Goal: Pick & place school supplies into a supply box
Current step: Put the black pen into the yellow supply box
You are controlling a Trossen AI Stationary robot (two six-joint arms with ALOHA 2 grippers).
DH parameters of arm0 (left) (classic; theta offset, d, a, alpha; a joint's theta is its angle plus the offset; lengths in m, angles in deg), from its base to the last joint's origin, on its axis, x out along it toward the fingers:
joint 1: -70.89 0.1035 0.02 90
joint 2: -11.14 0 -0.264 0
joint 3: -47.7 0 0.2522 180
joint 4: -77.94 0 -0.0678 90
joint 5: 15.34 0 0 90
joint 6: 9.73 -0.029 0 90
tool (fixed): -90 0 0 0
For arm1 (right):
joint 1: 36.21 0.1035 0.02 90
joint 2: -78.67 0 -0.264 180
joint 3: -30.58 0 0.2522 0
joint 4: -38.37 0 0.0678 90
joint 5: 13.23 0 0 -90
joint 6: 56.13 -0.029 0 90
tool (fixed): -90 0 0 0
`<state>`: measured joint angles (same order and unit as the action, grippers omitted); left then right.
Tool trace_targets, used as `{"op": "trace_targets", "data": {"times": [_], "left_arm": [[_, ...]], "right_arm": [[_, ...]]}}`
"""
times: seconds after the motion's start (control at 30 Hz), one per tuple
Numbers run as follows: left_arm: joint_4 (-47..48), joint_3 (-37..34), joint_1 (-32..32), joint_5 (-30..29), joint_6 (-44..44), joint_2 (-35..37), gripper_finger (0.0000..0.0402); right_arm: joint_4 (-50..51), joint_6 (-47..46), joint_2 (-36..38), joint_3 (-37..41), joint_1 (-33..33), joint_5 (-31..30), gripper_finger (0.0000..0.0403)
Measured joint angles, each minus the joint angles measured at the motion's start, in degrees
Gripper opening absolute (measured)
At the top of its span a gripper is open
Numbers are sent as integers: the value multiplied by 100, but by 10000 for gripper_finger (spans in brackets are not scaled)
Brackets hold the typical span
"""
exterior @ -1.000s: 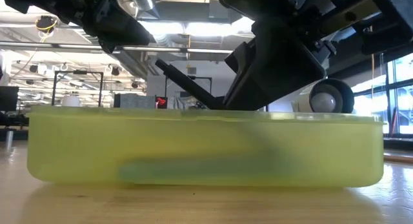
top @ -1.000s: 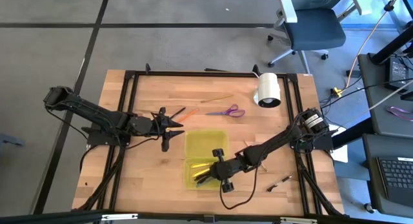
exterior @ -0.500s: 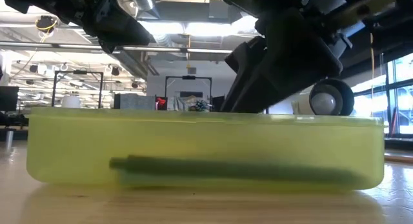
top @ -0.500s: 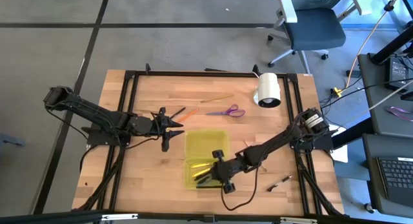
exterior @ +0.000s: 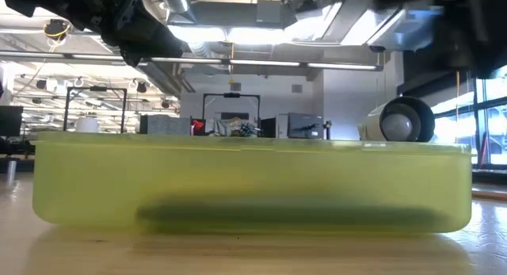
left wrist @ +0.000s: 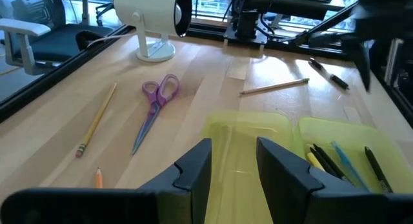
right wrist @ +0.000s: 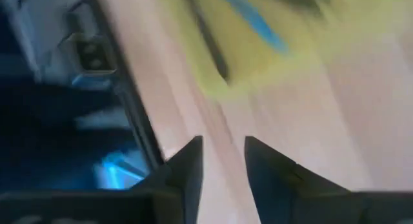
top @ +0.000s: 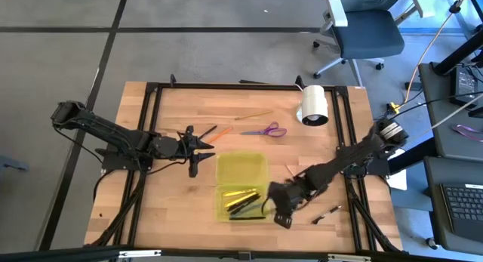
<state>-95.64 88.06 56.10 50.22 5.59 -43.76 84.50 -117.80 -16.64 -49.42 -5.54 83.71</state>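
Only blurred pens [top: 243, 201] through supply box [exterior: 245, 180] wall, right claw [right wrist: 222, 161] parted, empty, left claw [left wrist: 233, 162] parted.

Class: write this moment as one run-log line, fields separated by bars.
right gripper: open, empty, beside supply box | left gripper: open, empty, waiting left of box | scissors: on table

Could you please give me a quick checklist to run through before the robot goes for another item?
1. Right claw carries nothing: ok, the gap between its fingers is empty.
2. Right claw out of the box: ok, it sits just beside the near half.
3. Pens lie inside the box: ok.
4. Box halves lie open: ok, far half looks bare.
5. Items left on the table: not ok, the scissors, a pencil and a black pen wait outside.
6. Left claw clear: ok, it waits beside the box, fingers apart.
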Motion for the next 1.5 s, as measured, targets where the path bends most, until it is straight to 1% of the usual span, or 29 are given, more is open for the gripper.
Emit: {"op": "trace_targets", "data": {"times": [0.1, 0.23, 0.3, 0.4, 0.47, 0.53, 0.63, 0.77, 0.83, 0.87, 1.0, 1.07, 1.1, 1.17, 1.2, 1.27, 1.5], "left_arm": [[-10, 0, 0, 0, 0, 0, 116], [-22, 0, 0, 2, 0, -1, 116], [-18, 0, 0, 2, 0, -2, 116], [-17, 0, 0, 2, 0, -1, 116], [-19, 0, 0, 2, 0, -1, 116], [-20, 0, 0, -4, 0, -1, 116], [-84, 0, 0, -12, -2, -1, 116], [-263, 2, 0, -160, -119, 0, 116], [-341, 2, 0, -161, -214, -2, 116], [-385, 2, 0, -162, -256, 0, 116], [-489, 2, 0, -162, -304, -2, 116], [-488, 2, 0, -162, -304, -1, 116], [-485, 2, 0, -162, -304, -2, 116], [-492, 2, 0, -162, -304, -2, 116], [-487, 2, 0, -162, -304, -2, 116], [-491, 2, 0, -162, -304, -2, 116], [-491, 2, 0, -164, -304, -2, 116]], "right_arm": [[895, -2069, 187, 0, 358, -494, 117], [1657, -4257, 298, 0, 974, -1050, 117], [1984, -5343, 297, 0, 1275, -1424, 117], [2343, -6527, 296, 0, 1752, -1870, 117], [2442, -7012, 296, 0, 2019, -1897, 117], [2438, -7023, 296, 0, 2197, -1899, 117], [2426, -6564, 275, 0, 2290, -1942, 117], [2338, -6192, 272, 2, 2328, -1856, 117], [2365, -5939, 272, 2, 2355, -1467, 117], [2448, -5967, 272, 2, 2369, -1180, 117], [3227, -6697, 272, 0, 2521, -25, 117], [3669, -6971, 272, 2, 2643, 308, 117], [3834, -7165, 274, 2, 2692, 371, 117], [3912, -7290, 320, 7, 2794, 249, 117], [3902, -7176, 343, 7, 2827, 111, 117], [3896, -6814, 371, 7, 2879, -29, 117], [4143, -5790, 494, 9, 2890, -84, 117]]}}
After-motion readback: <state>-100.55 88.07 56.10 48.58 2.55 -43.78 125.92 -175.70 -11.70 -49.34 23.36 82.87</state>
